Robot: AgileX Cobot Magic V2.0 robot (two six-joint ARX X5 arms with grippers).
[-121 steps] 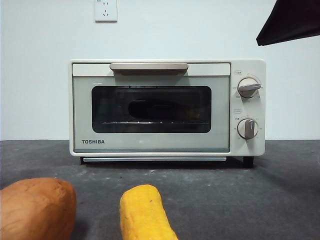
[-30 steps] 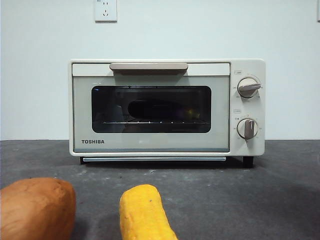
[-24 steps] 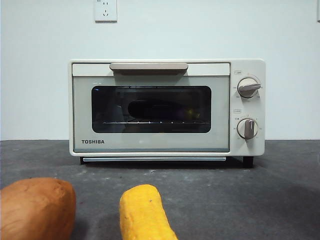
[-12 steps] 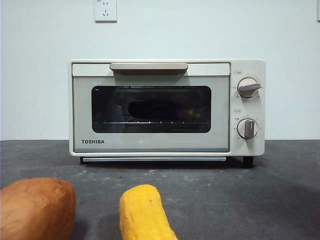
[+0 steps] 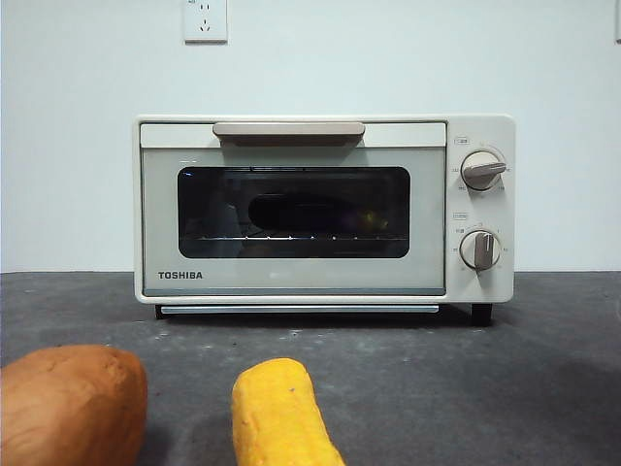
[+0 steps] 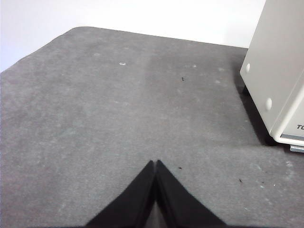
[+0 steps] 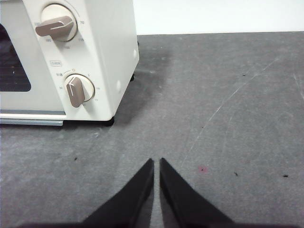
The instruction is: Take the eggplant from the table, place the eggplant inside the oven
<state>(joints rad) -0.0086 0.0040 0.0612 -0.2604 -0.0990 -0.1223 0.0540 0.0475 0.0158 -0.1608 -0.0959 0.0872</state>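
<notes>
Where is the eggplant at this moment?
In the front view, the eggplant lies inside the oven, on the wire rack behind the closed glass door.

The dark arm seen earlier at the front view's top right corner has gone; nothing on the worktop [image 5: 543,388] moved

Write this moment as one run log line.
dark-purple eggplant: inside cream-white oven, door closed | left gripper: shut, empty | right gripper: shut, empty
</notes>
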